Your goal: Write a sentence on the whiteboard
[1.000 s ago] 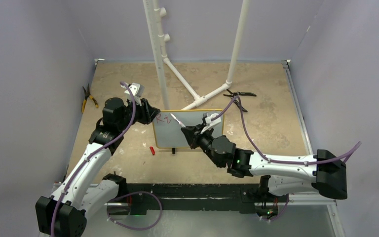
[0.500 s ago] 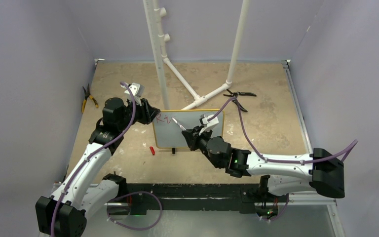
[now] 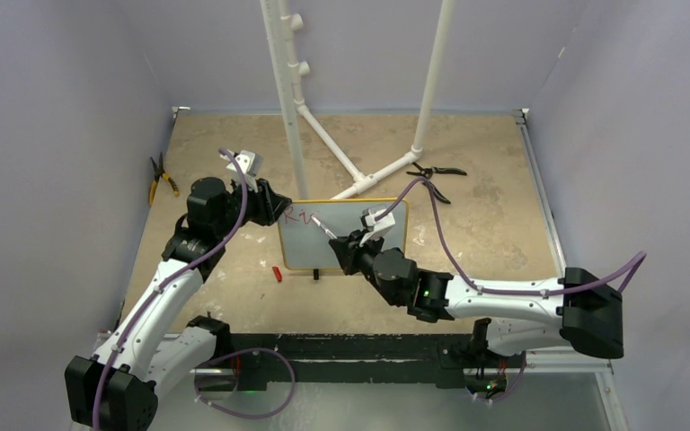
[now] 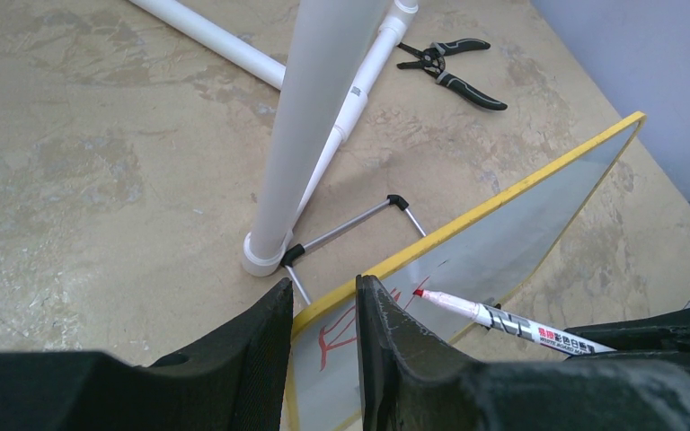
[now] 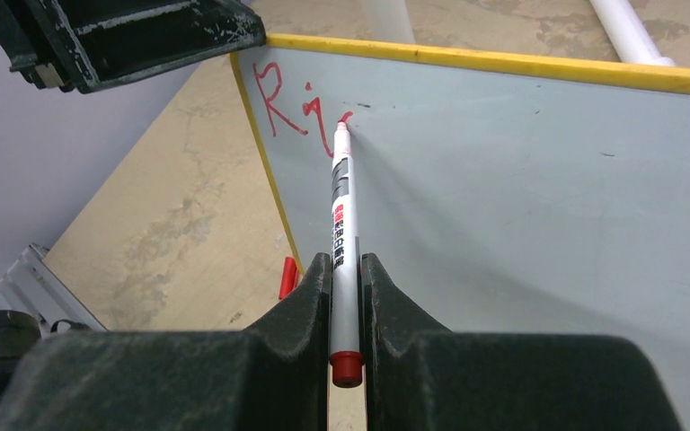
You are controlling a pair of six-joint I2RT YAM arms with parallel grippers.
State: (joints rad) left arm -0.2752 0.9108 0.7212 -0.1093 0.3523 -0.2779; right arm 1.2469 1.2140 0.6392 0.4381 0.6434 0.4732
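The mottled beige table (image 3: pixel 467 224) carries a white plastic pipe frame (image 3: pixel 289 108). Just ahead of both tools stands the small white whiteboard with a thin yellow frame (image 3: pixel 310 253), its upper left corner pinched between the narrow-set black fingers of the left gripper (image 4: pixel 323 301). The right gripper (image 5: pixel 346 265) is clamped on a white-barrelled marker pen (image 5: pixel 340 202) pointing forward from its fingers, tip touching the board where the sentence (image 5: pixel 268 101), red script reading roughly "Ri", ends; a small red cap (image 5: pixel 287 277) lies on the table below and left of that gripper.
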